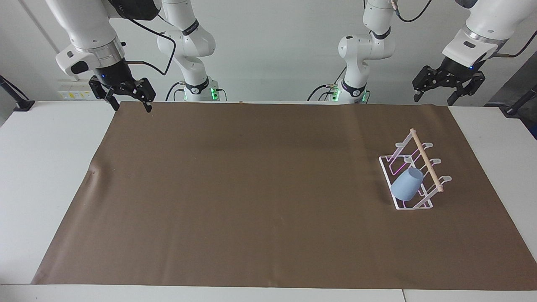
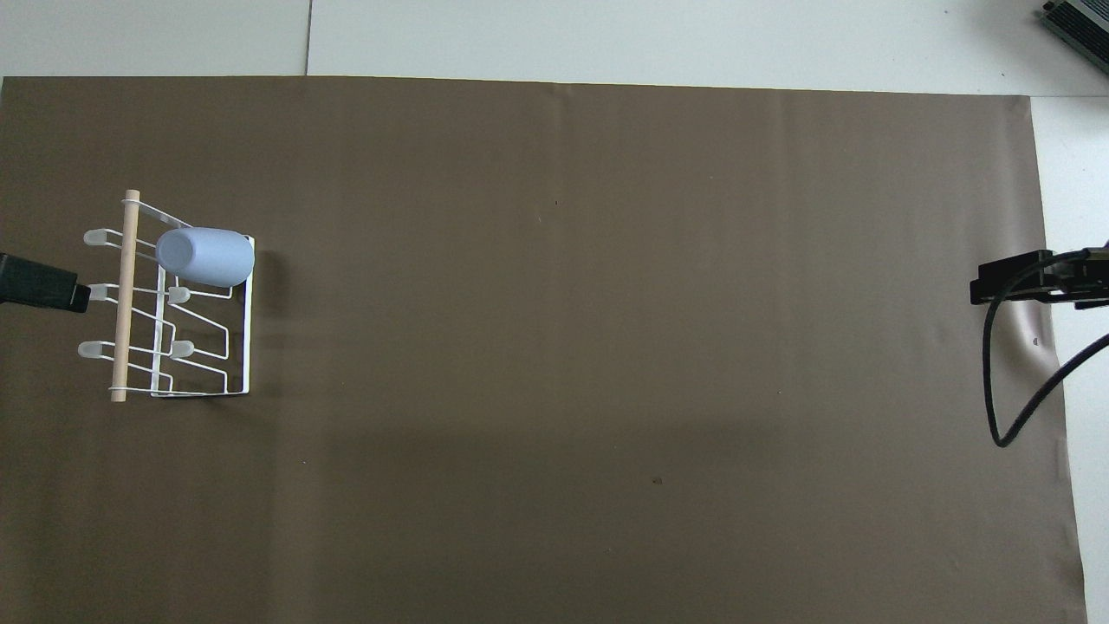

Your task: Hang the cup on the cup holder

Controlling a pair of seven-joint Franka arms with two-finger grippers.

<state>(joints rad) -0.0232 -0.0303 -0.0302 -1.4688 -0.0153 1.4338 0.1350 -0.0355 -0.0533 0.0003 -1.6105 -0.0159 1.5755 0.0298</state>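
Observation:
The light blue cup (image 1: 407, 184) hangs mouth-down and tilted on a prong of the white wire cup holder (image 1: 426, 159), at the end of the holder farthest from the robots. It shows the same way in the overhead view: cup (image 2: 205, 256), holder (image 2: 245, 347). The holder stands on the mat toward the left arm's end of the table. My left gripper (image 1: 433, 100) is open and empty, raised over the mat's edge by the holder; only its tip (image 2: 48, 288) shows from overhead. My right gripper (image 1: 131, 108) is open and empty over the mat's edge at the right arm's end (image 2: 1005, 284), waiting.
A brown mat (image 1: 251, 188) covers most of the white table (image 1: 42, 167). A black cable (image 2: 996, 390) loops down from the right arm over the mat's edge.

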